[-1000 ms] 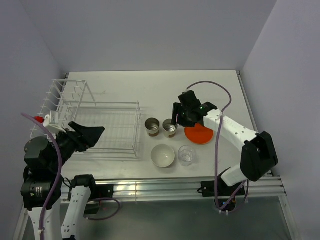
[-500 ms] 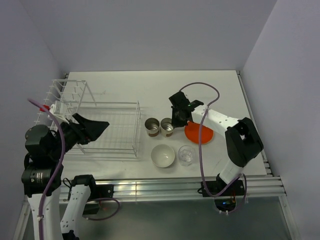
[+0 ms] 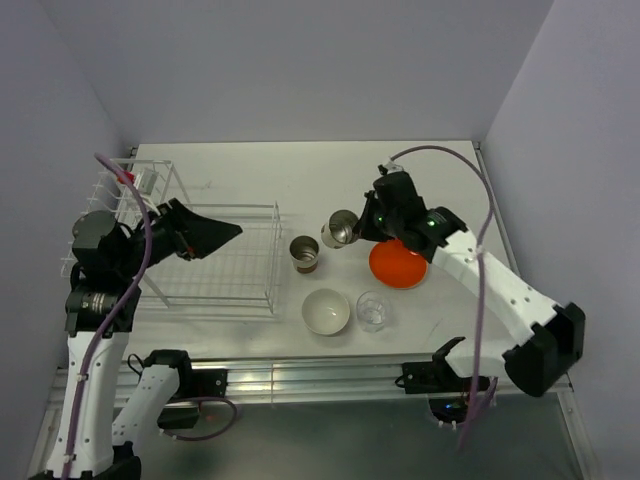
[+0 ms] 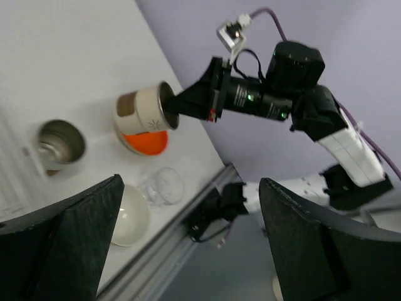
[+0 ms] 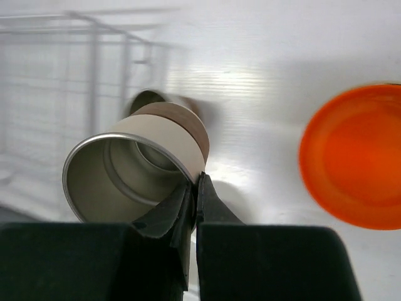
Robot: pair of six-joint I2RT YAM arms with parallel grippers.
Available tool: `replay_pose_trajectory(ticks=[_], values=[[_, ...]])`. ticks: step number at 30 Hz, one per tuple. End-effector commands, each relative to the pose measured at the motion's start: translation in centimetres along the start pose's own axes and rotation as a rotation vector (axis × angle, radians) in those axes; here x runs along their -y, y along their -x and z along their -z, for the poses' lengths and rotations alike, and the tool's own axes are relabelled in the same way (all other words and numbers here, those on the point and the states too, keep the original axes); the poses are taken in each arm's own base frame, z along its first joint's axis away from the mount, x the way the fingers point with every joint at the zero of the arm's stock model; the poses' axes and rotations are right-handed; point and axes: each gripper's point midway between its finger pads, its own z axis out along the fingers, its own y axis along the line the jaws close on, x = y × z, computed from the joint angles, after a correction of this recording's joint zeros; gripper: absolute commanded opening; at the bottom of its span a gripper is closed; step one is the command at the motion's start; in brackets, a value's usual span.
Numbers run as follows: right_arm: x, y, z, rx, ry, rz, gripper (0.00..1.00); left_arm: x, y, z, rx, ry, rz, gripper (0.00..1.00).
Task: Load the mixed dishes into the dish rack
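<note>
My right gripper [image 3: 352, 231] is shut on the rim of a small tan cup [image 3: 340, 229], which hangs tilted above the table. In the right wrist view the fingertips [image 5: 195, 188] pinch the wall of the cup [image 5: 141, 160]. A second tan cup [image 3: 305, 253] stands on the table beside the white wire dish rack [image 3: 235, 290]. The orange plate [image 3: 398, 265], the cream-white bowl [image 3: 326, 311] and the clear glass [image 3: 373, 310] rest on the table. My left gripper [image 3: 222, 238] hovers open and empty over the rack's basket.
The rack's tall row of upright slots [image 3: 125, 195] stands at the far left. The table's front rail [image 3: 330, 375] runs just below the bowl and glass. The right arm's purple cable [image 3: 450, 160] loops above the plate.
The right gripper shut on the cup's rim and lifted it off the table, tilting it. The left arm rose and swung farther over the rack, its jaws opening wider.
</note>
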Motion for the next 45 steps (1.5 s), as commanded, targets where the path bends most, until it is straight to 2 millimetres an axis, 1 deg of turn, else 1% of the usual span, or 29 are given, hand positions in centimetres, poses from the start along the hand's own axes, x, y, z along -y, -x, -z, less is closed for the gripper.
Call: replay_pose_trajectory(ticks=[1,2,3,4,5,6,7,8,10,12,13,14,15,16,17,18,19,20,21,24,28,30,31,34,36,40,42,43,45], values=[[-4.2,1.9,5.2,0.057,0.237,-0.031,0.0,5.0,-0.4,-1.0,-0.054,-0.266,-0.079,0.97],[-5.4,2.2,6.5,0.06,0.301,-0.038,0.0,5.6,-0.5,-1.3,-0.064,-0.289,-0.08,0.98],[-7.0,2.0,8.4,0.037,0.409,-0.035,0.0,6.0,-0.4,-1.8,-0.067,-0.312,-0.089,0.99],[-8.2,2.4,9.6,0.045,0.479,-0.037,0.0,6.9,-1.1,-2.0,-0.096,-0.35,-0.092,0.99],[-9.3,2.8,11.0,0.047,0.547,-0.034,0.0,7.1,-1.5,-2.3,-0.115,-0.37,-0.076,0.99],[-10.6,2.4,12.8,0.013,0.643,-0.034,0.0,8.1,-1.5,-2.4,-0.115,-0.432,-0.105,0.99],[-11.5,2.7,13.9,0.015,0.701,-0.031,0.0,8.5,-2.1,-2.5,-0.137,-0.466,-0.099,0.99],[-12.3,2.9,15.0,0.01,0.755,-0.025,0.0,8.4,-2.5,-2.7,-0.154,-0.478,-0.067,0.99],[-13.7,2.6,17.1,-0.025,0.868,-0.017,0.0,8.7,-2.8,-2.9,-0.162,-0.517,-0.074,0.99],[-14.4,2.7,18.3,-0.032,0.933,-0.022,0.0,8.6,-3.2,-3.1,-0.176,-0.527,-0.07,0.99],[-14.7,2.3,19.1,-0.059,0.978,-0.014,0.0,8.8,-3.4,-3.0,-0.184,-0.541,-0.078,0.99],[-14.8,2.1,19.2,-0.081,0.999,-0.034,0.0,8.6,-3.6,-3.1,-0.191,-0.541,-0.079,0.99],[-15.0,1.9,19.8,-0.092,1.031,-0.036,0.0,8.7,-3.8,-3.0,-0.196,-0.55,-0.081,0.99],[-15.5,1.9,20.8,-0.095,1.101,-0.018,0.0,9.0,-4.0,-2.8,-0.203,-0.574,-0.097,0.99],[-15.5,1.5,20.8,-0.129,1.122,-0.054,0.0,8.8,-4.3,-2.8,-0.217,-0.581,-0.085,0.99],[-15.9,1.9,21.5,-0.106,1.177,-0.04,0.0,8.8,-4.5,-2.6,-0.224,-0.593,-0.085,0.99],[-16.1,1.8,21.7,-0.12,1.198,-0.047,0.0,8.8,-4.7,-2.6,-0.228,-0.598,-0.085,0.99],[-16.0,1.3,21.5,-0.166,1.213,-0.07,0.0,8.7,-4.6,-2.7,-0.221,-0.596,-0.084,0.99],[-16.4,1.6,21.7,-0.151,1.245,-0.06,0.0,8.9,-4.7,-2.6,-0.219,-0.604,-0.084,0.99],[-16.7,1.6,21.7,-0.177,1.276,-0.085,0.0,9.3,-4.8,-2.6,-0.211,-0.624,-0.073,0.99],[-17.0,2.3,21.5,-0.162,1.267,-0.103,0.0,9.8,-4.8,-3.2,-0.203,-0.631,-0.056,0.99],[-17.2,2.5,21.4,-0.161,1.272,-0.104,0.0,10.4,-4.9,-3.4,-0.199,-0.651,-0.056,0.99],[-17.3,2.8,21.7,-0.152,1.274,-0.098,0.0,10.6,-5.0,-3.5,-0.201,-0.657,-0.052,0.99],[-17.5,3.1,21.2,-0.148,1.264,-0.105,0.0,11.2,-5.2,-3.9,-0.201,-0.676,-0.038,0.99],[-17.6,3.0,21.2,-0.146,1.27,-0.097,0.0,11.3,-5.4,-4.3,-0.2,-0.674,-0.027,0.99],[-17.3,2.5,20.3,-0.154,1.244,-0.101,0.0,11.4,-5.1,-4.8,-0.177,-0.664,-0.027,0.98],[-17.2,2.3,20.3,-0.154,1.245,-0.102,0.0,11.6,-4.6,-4.8,-0.155,-0.653,-0.036,0.93],[-17.2,2.3,20.2,-0.149,1.243,-0.096,0.0,11.2,-4.6,-5.2,-0.148,-0.627,-0.035,0.89],[-17.2,2.3,20.3,-0.146,1.245,-0.09,0.0,11.2,-4.1,-5.3,-0.128,-0.61,-0.058,0.72]])
